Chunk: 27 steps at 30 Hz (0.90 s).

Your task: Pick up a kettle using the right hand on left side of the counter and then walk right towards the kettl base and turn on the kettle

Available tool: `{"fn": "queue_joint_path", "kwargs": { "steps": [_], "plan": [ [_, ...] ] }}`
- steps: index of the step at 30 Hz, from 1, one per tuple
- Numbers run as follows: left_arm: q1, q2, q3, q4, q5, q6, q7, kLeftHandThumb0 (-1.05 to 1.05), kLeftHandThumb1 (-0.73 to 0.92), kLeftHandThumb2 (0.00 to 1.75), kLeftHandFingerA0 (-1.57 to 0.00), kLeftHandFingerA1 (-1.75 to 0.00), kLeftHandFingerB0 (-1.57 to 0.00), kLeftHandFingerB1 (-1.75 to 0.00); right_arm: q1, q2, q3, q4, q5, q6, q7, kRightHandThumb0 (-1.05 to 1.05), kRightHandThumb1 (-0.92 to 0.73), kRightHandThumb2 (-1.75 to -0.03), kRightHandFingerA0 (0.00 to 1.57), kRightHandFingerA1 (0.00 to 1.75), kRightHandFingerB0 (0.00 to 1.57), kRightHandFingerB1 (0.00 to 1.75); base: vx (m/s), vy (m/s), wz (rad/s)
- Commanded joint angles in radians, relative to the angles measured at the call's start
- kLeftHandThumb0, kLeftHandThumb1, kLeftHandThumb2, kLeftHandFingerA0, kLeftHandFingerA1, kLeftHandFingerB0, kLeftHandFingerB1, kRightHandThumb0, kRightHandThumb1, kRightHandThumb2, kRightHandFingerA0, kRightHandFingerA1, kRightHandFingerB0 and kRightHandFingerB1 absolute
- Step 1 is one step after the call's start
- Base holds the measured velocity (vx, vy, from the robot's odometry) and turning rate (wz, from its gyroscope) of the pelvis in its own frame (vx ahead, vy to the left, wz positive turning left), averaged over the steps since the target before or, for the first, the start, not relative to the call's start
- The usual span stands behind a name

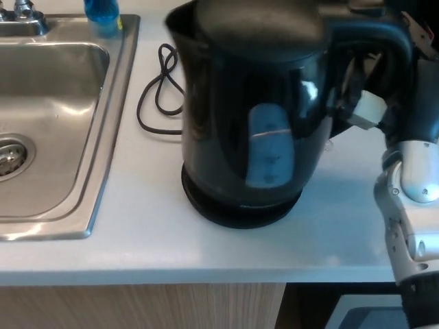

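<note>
A black kettle (254,103) with a pale water window (269,154) fills the middle of the head view, standing upright. Under it shows the black round base (233,211) on the white counter; whether the kettle is seated on it I cannot tell. My right hand (411,89) comes in from the right and is shut on the kettle's handle (370,34). Its silver forearm (411,205) hangs below at the right edge. My left hand does not show.
A steel sink (55,103) lies at the left with a faucet (20,10) and a blue bottle (103,15) behind it. The base's black cord (156,92) loops between sink and kettle. The counter's front edge (137,260) runs below.
</note>
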Motion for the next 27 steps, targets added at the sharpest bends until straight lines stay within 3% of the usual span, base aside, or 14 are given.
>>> {"fn": "queue_joint_path", "kwargs": {
  "steps": [1,9,15,16,20,24,27],
  "plan": [
    [0.004,0.005,0.001,0.001,0.0,-0.049,-0.011,0.36,0.56,1.22,-0.96,-1.03,-0.83,-0.93,0.034,-0.071,0.022,0.102,-0.127,0.035,-0.072,-0.23,-0.44,-1.34,1.04,1.75,0.86,1.55,0.0,0.0,0.0],
    [0.011,0.005,-0.008,0.001,0.008,-0.052,-0.004,0.38,0.56,1.23,-0.88,-0.98,-0.77,-0.9,0.024,-0.11,0.043,0.152,-0.105,0.03,-0.085,-0.23,-0.5,-1.23,1.01,1.75,0.86,1.61,0.0,0.0,0.0],
    [-0.008,0.015,-0.003,0.03,0.002,-0.063,-0.012,0.32,0.57,1.2,-0.94,-1.01,-0.81,-0.91,0.041,-0.121,0.089,0.132,-0.119,0.01,-0.079,-0.22,-0.49,-1.23,0.99,1.75,0.85,1.62,0.0,0.0,0.0],
    [-0.006,0.013,-0.004,0.024,0.003,-0.062,-0.009,0.32,0.57,1.2,-0.92,-1.0,-0.82,-0.92,0.047,-0.12,0.103,0.122,-0.122,-0.003,-0.071,-0.2,-0.5,-1.16,0.94,1.74,0.82,1.57,0.0,0.0,0.0],
    [-0.002,0.011,-0.012,0.012,0.014,-0.059,0.004,0.33,0.56,1.18,-0.93,-0.99,-0.82,-0.91,0.057,-0.127,0.149,0.103,-0.137,-0.053,-0.055,-0.21,-0.49,-1.17,0.97,1.71,0.84,1.54,0.0,0.0,0.0],
    [-0.004,0.011,-0.012,0.014,0.007,-0.06,-0.004,0.36,0.56,1.21,-0.96,-1.02,-0.83,-0.93,0.062,-0.15,0.209,0.065,-0.172,-0.049,-0.043,-0.23,-0.45,-1.3,0.93,1.75,0.79,1.63,0.0,0.0,0.0],
    [-0.009,0.012,-0.01,0.019,0.004,-0.057,-0.001,0.37,0.56,1.23,-0.93,-1.01,-0.84,-0.93,0.069,-0.169,0.259,0.023,-0.205,-0.049,-0.031,-0.24,-0.48,-1.23,0.93,1.75,0.78,1.6,0.0,0.0,0.0]
  ]
}}
